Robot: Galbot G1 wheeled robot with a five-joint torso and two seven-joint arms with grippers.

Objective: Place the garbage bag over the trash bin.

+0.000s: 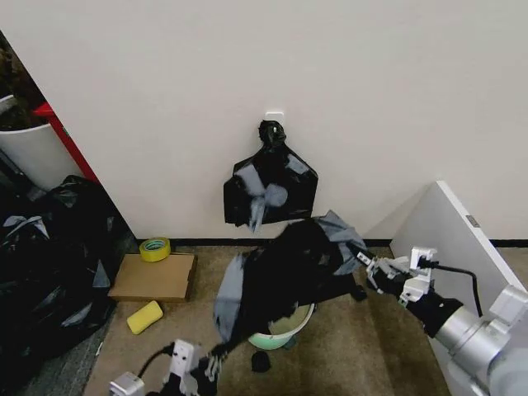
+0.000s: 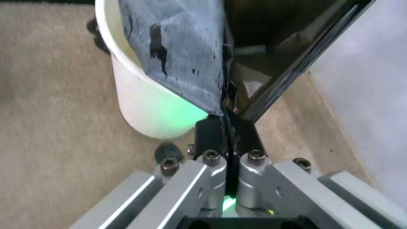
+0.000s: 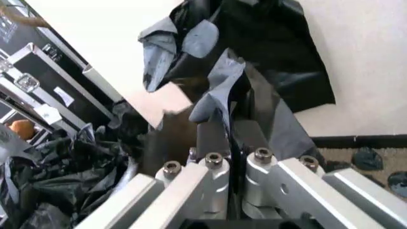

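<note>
The glossy black garbage bag (image 1: 289,272) hangs spread between my two grippers, draped over the far side of the trash bin (image 1: 285,332). The bin is a pale cream-green bucket on the carpet, and part of its rim and inside still shows. My left gripper (image 1: 214,355) is low in front of the bin, shut on the bag's near edge. In the left wrist view the left gripper (image 2: 226,126) pinches the bag (image 2: 178,47) beside the bin's wall (image 2: 140,105). My right gripper (image 1: 363,260) is shut on the bag's upper right edge. The right wrist view shows the right gripper (image 3: 232,138) clamped on the bag (image 3: 216,90).
A knotted black bundle of bags (image 1: 268,186) hangs on the wall behind. Big black sacks (image 1: 49,264) fill the left. A cardboard box (image 1: 153,276), a tape roll (image 1: 154,247) and a yellow sponge (image 1: 144,316) lie left of the bin. A white panel (image 1: 450,239) leans at the right.
</note>
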